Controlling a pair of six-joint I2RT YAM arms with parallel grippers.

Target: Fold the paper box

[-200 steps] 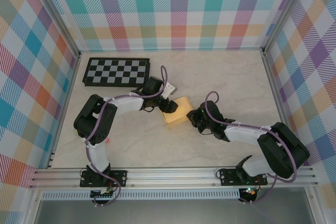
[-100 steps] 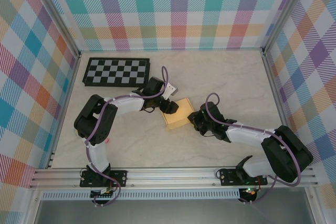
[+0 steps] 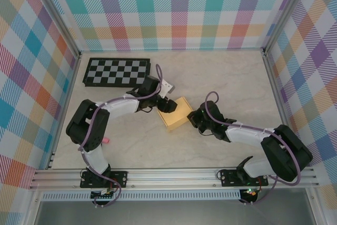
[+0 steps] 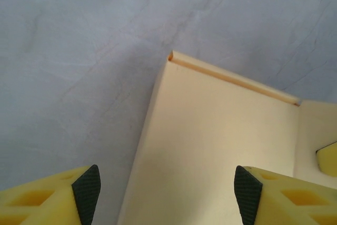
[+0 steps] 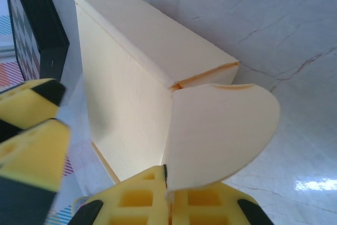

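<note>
Far left corner of the surface [image 3: 221, 77]: the checkerboard [image 3: 117, 72], black-rimmed and flat, is out of the action. Moving right, the left hand [image 3: 167, 104] is released, its jaws spread wide over the box's left side. From its wrist camera the left hand [image 4: 167, 191] shows black pads [image 4: 87, 188] standing clear on either side of the card, touching nothing that I can make out.

Now the box [image 3: 176, 113], sitting about mid-surface, well in from every edge. It looks mostly done: the body is up as a small flat rectangular block, with walls squared and creases crisp. In the left wrist view the box [image 4: 221, 130] shows a smooth matte top and one rolled, doubled edge. It's thin card, pale yellow-orange, with a deeper orange showing in the seam.

On to the right end, and here's what's left. The right wrist view has the box [image 5: 131, 77] with its end not closed. A flap [image 5: 221, 130] with a rounded, half-moon edge stands out from it, bowing slightly as thin card does. The right hand [image 3: 196, 119] is clenched on that flap. Up close, the right hand [image 5: 167, 183] has the card's edge pinched in the seam between its yellow, lattice-cut fingers.

By my reading, that flap needs swinging in and tucking. The surface is pale, marble-veined and glossy, so the box could slide.
</note>
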